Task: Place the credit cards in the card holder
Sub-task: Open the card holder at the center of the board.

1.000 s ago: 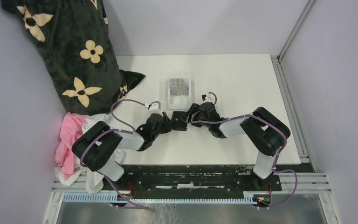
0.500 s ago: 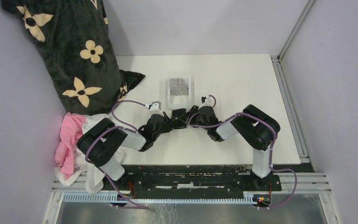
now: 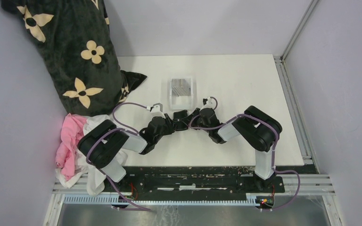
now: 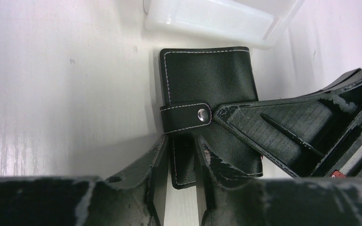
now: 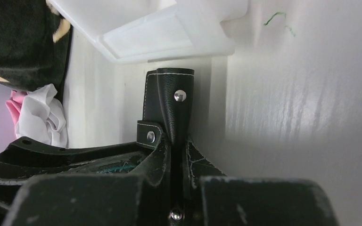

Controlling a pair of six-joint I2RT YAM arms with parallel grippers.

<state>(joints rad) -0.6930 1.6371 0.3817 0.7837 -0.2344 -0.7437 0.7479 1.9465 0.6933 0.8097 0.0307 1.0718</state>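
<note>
I had the card holder [image 4: 207, 75] pinned at frame centre: left gripper [image 4: 181, 146] nipping its lower edge, right gripper [image 5: 175, 143] clamped on 1 flap. The credit cards [image 3: 180, 87] lay in the tray [image 4: 217, 21] above, none inserted.

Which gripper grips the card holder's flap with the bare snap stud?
The right gripper, clamped just below that stud; the left gripper holds the card holder nearer its strap tab.

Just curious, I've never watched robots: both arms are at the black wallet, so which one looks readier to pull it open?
Probably the right. The right gripper is pinched on one flap of the card holder; the left gripper straddles its near corner, grip unclear.
</note>
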